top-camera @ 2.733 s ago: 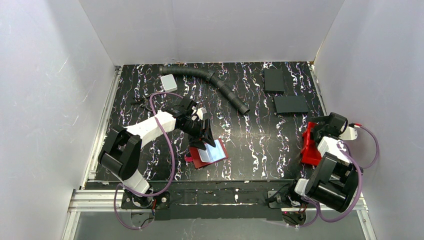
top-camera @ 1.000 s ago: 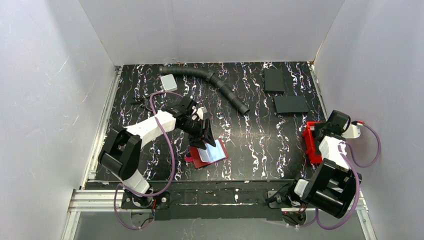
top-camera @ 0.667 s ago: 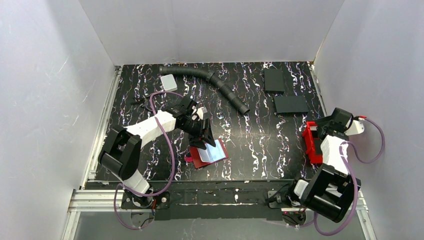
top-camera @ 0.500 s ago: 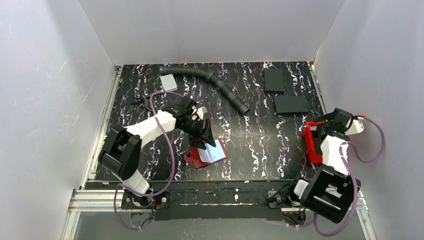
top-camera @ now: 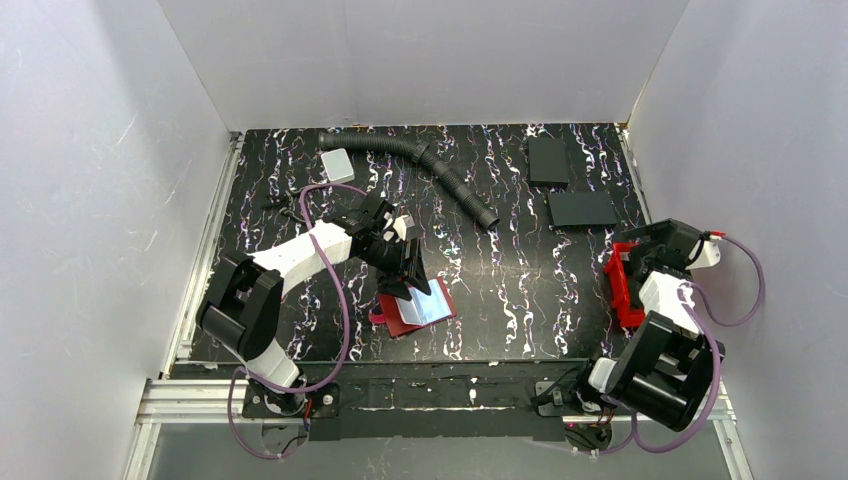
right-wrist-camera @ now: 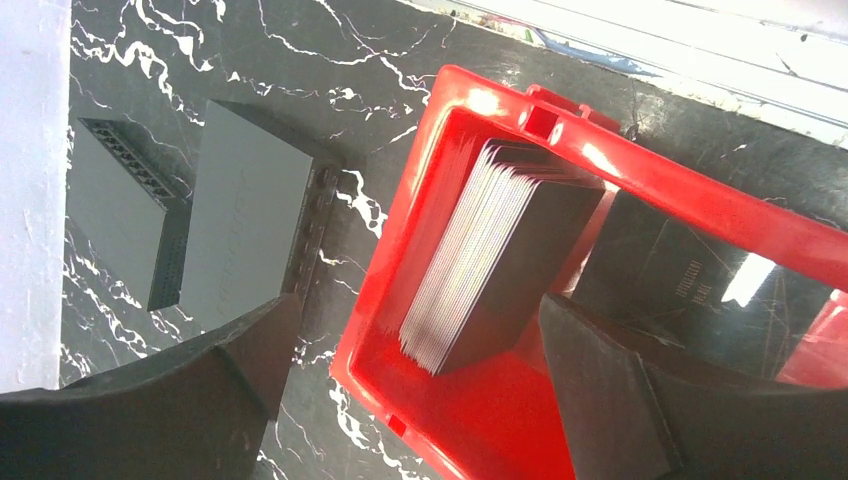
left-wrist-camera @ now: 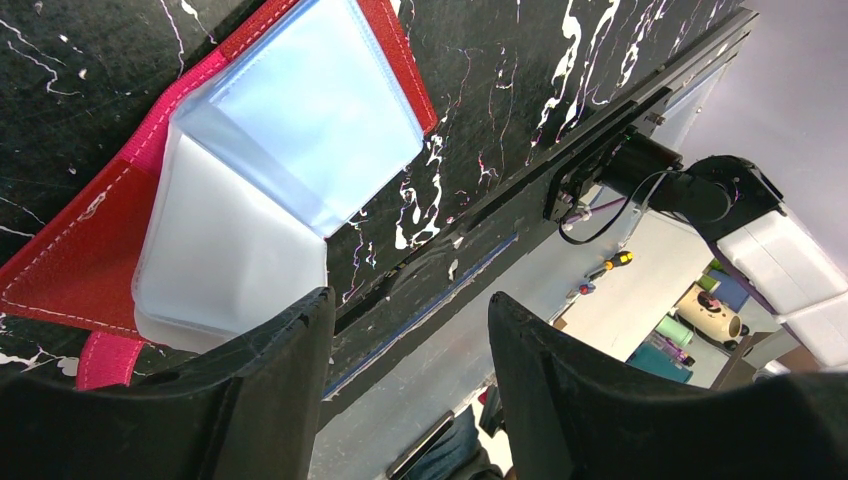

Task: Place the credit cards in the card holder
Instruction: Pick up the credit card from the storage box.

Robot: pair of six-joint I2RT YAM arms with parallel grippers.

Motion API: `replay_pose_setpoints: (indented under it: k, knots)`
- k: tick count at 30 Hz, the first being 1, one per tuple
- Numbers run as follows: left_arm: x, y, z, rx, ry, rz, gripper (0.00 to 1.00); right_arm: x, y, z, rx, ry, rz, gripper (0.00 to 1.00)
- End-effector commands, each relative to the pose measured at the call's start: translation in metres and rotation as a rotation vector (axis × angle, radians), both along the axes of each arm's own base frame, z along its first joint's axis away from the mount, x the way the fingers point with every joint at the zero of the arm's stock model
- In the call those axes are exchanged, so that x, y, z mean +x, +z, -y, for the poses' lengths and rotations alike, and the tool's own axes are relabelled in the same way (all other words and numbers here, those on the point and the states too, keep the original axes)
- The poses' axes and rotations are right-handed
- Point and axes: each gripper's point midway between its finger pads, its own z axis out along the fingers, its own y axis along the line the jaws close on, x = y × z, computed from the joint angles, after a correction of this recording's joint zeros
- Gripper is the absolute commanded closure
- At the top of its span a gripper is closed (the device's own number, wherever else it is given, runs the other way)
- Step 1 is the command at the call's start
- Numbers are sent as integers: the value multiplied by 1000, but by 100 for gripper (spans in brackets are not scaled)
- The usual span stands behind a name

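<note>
The card holder lies open near the table's front, a red wallet. A pale blue plastic sleeve and a whiter one lie inside it. My left gripper hangs over the wallet's far edge. In the left wrist view this gripper is open, with nothing between its fingers. My right gripper hovers over the red bin. In the right wrist view it stands open wide, its fingers either side of a stack of cards on edge in the bin.
A black corrugated hose curves across the back of the table. A small grey-white block lies at the back left. Two black flat slabs sit at the back right, one of them beside the bin.
My right gripper has opened wide and shifted slightly over the red bin. The left arm and wallet have not moved.
</note>
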Motion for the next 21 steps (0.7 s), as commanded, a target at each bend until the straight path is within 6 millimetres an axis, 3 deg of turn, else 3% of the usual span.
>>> replay_pose_setpoints:
  k: [1, 15, 21]
  knots:
    - [1, 12, 5, -24, -17, 14, 43, 9, -3, 5, 29, -25, 53, 2]
    - [2, 10, 6, -24, -18, 8, 43, 19, -21, 4, 47, 2, 91, 2]
    - [3, 12, 7, -25, -16, 10, 43, 28, -5, 5, 29, 21, 138, 17]
